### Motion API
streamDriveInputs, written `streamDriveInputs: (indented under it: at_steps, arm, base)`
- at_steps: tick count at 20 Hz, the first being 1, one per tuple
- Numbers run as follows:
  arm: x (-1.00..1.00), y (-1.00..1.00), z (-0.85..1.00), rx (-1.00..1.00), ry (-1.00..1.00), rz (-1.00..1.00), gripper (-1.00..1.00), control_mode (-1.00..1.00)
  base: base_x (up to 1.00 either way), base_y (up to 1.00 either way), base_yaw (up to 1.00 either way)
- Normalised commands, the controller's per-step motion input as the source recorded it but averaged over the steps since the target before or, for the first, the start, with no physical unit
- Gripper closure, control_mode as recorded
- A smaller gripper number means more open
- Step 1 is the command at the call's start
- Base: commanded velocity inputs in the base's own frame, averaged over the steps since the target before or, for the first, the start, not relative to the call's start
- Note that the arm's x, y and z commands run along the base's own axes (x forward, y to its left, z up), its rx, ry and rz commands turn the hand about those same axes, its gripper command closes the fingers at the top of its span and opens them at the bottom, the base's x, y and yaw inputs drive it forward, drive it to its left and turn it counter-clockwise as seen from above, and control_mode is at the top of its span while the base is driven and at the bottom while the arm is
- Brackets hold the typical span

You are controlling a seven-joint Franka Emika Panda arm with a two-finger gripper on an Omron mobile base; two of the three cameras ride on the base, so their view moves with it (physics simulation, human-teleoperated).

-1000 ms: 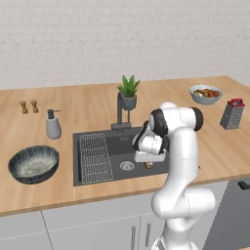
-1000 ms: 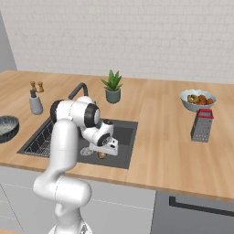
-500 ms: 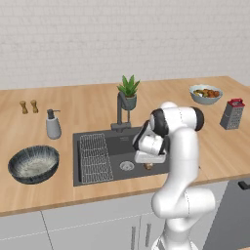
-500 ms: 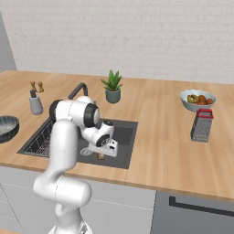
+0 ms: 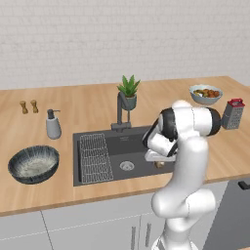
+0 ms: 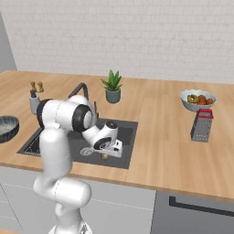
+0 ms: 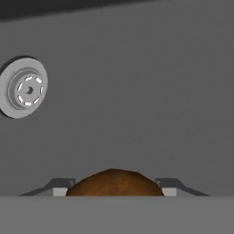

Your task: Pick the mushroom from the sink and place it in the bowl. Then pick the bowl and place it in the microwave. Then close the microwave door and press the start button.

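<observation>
Your widest limit is the surface (image 5: 88, 110): the arm works down inside the sink (image 5: 134, 145), so the basin's walls hem the hand on all sides while the room above is free. A straight lift is your safest way out; swing sideways too early and the wrist could knock the front rim or the faucet (image 5: 120, 112) at the back edge, with the potted plant (image 5: 129, 91) just behind it.

The bowl (image 5: 33, 163) sits on the surface to the left of the sink, well apart from the hand, so the carry must cross the wire rack (image 5: 95, 156) and the left rim. Travel low there and the load may clip the rack or the edge and drop. The soap dispenser (image 5: 53, 124) stands near the bowl on its far side; overshoot and you could nudge it.

On the basin floor the drain (image 7: 23, 87) lies apart from the hand, clear of the grasp.

The gripper (image 7: 114, 187) has its fingers (image 7: 170, 186) closed in on either side of the mushroom (image 7: 114, 183), which is held off the basin floor at the right of the sink. The cap is rounded and small, so I judge the hold shallow: a jerk on the way up could squirt it out and send it rolling toward the drain.
</observation>
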Motion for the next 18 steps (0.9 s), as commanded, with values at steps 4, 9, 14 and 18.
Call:
streamDriveInputs:
  at_steps: [4,9,14,18]
  arm:
    - [-0.06,-0.73,0.99,0.0,-0.14,0.0,1.0,-1.0]
    - [-0.08,-0.52,1.0,0.0,-0.18,0.0,1.0,-1.0]
    - [-0.2,-0.27,1.0,0.01,-0.14,0.0,1.0,-1.0]
    - [-0.41,-0.01,0.91,0.02,-0.09,0.0,1.0,-1.0]
  base:
    - [0.0,0.0,0.0]
    - [0.0,0.0,0.0]
    - [0.0,0.0,0.0]
    - [0.0,0.0,0.0]
